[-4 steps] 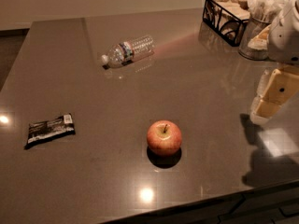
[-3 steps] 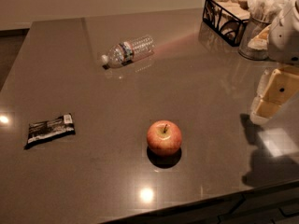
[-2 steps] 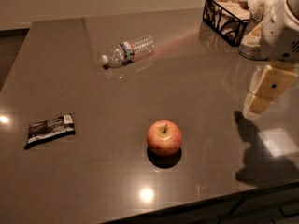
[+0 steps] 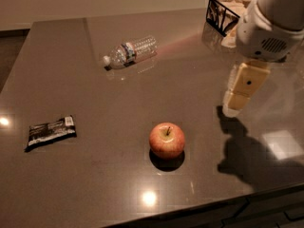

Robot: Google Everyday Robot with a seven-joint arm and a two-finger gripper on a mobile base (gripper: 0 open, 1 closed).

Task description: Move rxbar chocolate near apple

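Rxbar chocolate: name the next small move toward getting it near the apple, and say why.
Probably swing the tool left across the glossy brown table toward the flat black snack-bar wrapper. The tool hangs over the table's right side, while the wrapper lies untouched well left of the round red-and-yellow apple.

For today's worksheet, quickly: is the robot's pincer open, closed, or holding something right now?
Pincer: open; it hangs over the table, right of the apple, far from the snack bar.
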